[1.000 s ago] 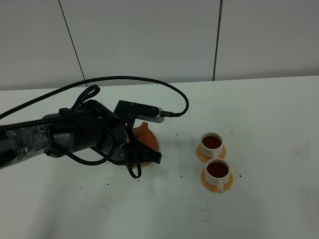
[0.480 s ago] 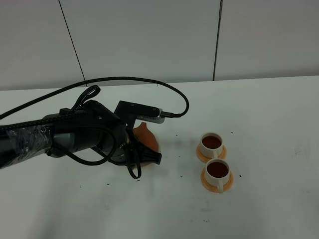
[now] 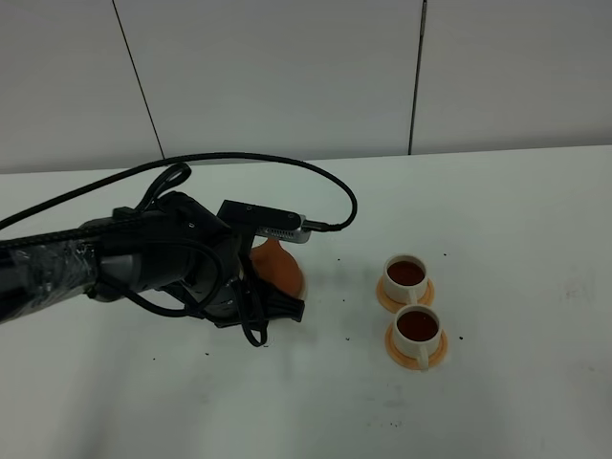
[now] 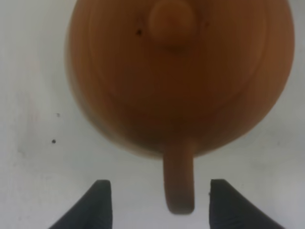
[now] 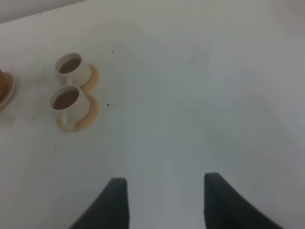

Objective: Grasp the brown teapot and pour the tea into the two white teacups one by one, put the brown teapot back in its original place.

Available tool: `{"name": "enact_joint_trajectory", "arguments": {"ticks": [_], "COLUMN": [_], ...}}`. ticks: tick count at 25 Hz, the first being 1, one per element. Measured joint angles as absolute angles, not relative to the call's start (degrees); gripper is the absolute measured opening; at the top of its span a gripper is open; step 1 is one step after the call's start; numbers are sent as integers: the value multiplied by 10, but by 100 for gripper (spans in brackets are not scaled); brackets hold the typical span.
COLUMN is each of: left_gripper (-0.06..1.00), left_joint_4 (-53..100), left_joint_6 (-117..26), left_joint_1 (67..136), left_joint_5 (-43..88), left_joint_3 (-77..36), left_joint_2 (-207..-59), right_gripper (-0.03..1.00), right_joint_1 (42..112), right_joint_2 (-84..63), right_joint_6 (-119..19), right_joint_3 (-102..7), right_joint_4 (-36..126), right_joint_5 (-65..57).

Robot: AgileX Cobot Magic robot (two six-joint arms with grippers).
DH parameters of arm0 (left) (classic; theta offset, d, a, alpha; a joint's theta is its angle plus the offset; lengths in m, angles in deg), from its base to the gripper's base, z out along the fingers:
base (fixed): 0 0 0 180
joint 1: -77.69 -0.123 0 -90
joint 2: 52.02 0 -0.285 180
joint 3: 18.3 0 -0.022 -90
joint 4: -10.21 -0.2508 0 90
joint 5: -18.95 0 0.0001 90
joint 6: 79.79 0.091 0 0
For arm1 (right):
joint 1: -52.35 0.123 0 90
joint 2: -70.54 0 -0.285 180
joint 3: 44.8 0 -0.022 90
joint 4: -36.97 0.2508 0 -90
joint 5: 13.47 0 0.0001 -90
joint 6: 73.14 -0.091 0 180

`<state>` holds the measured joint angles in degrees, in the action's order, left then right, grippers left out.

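Brown clay teapot [image 4: 178, 76] is set down on the desk [image 3: 516, 210], left of two full teacups [image 3: 411, 304] (dark tea inside). Its handle is seen between the spread, untouching fingers of the left end effector [image 4: 155, 200]. The right end effector [image 5: 164, 200] is held wide over bare desk.

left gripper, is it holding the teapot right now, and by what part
Nothing is held. The left gripper is open, its fingers on either side of the brown teapot's stubby handle with a gap on both sides. The right gripper is open too, over bare table.
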<state>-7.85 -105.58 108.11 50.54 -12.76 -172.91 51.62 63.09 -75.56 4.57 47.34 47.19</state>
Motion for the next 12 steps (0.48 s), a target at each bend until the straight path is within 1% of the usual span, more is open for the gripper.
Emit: {"name": "enact_joint_trajectory", "arguments": {"ticks": [5,8,12], "left_gripper": [53,53,53], "left_joint_4": [-43,-38,-81], "left_joint_6": [-1028,-1012,-1018], "left_joint_1": [1082,1082,1080], "left_joint_5": [565,648,779], "left_joint_3": [-128,-128,-128], "left_joint_2": [-1675,-1647,-1621], "right_gripper": [36,36,36], "right_joint_1": [516,516,516], "right_joint_2": [631,631,631], "right_joint_6": [-756,-756,-756], "right_joint_3": [46,46,46], "right_joint_4": [473,473,473], "right_joint_5": [472,472,472]}}
